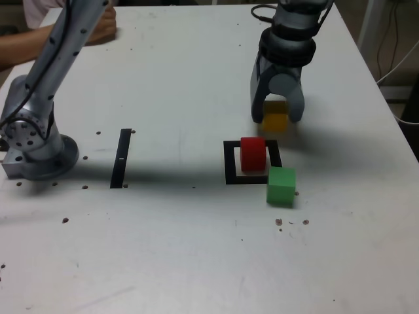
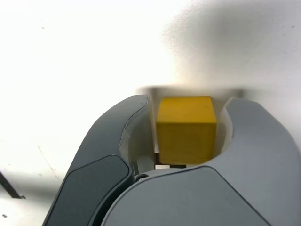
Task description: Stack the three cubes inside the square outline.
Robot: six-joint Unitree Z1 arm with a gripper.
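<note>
One yellow cube (image 1: 275,118) half hidden between gripper (image 1: 277,111) jaws, contact unclear

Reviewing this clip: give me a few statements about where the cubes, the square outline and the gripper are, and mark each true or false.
1. The red cube sits in the square outline. True.
2. The green cube is stacked on the red cube. False: it rests on the table, at the outline's corner.
3. The yellow cube is between the fingers of the gripper. True.
4. The black strip lies inside the outline. False: it lies apart, toward the exterior view's left.
5. A hand rests on the table's far edge. True.
</note>
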